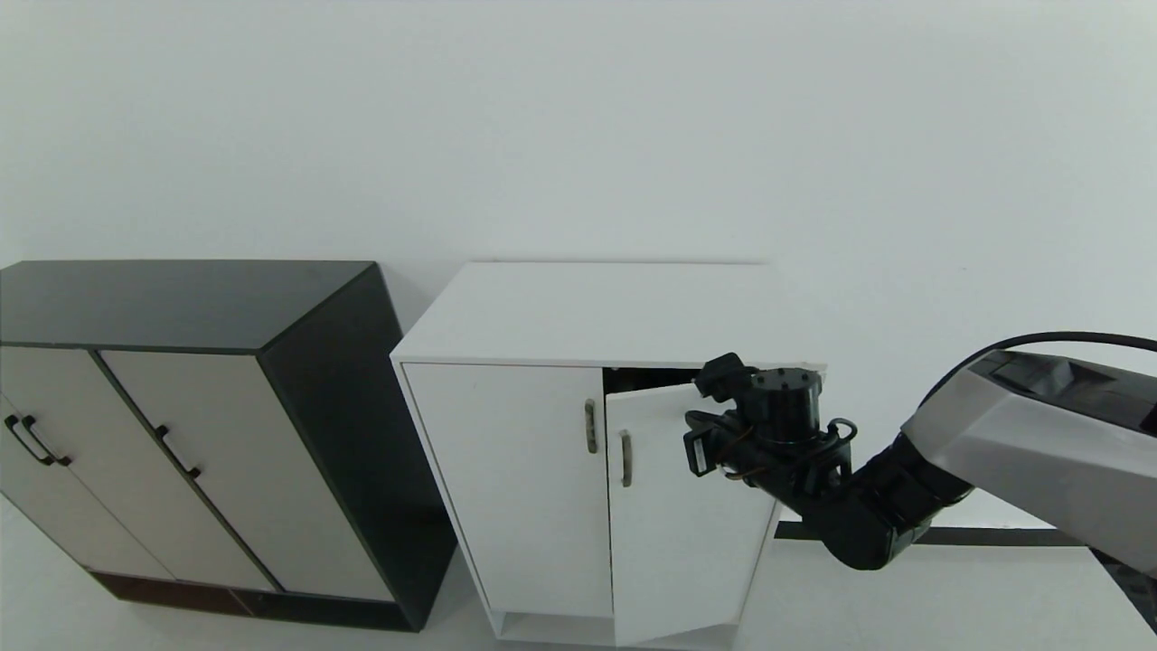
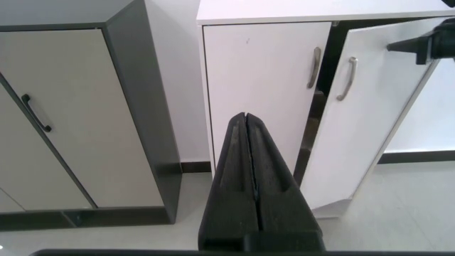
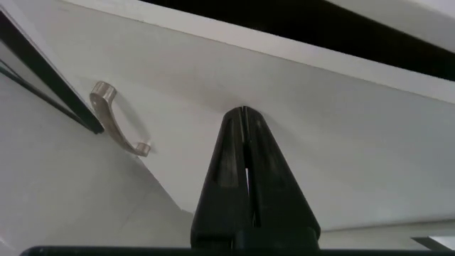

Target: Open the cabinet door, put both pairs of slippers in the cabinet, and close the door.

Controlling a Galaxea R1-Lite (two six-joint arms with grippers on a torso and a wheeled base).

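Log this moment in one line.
right door: ajar | right gripper: shut, by door face | left gripper: shut, facing cabinet

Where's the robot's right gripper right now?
The right gripper is on the robot's right, its tip at the front of the white cabinet's ajar right door, near the top edge, right of the handle in the head view.

Smooth matt white cabinet door (image 1: 687,533), brushed-metal handle (image 1: 625,458)
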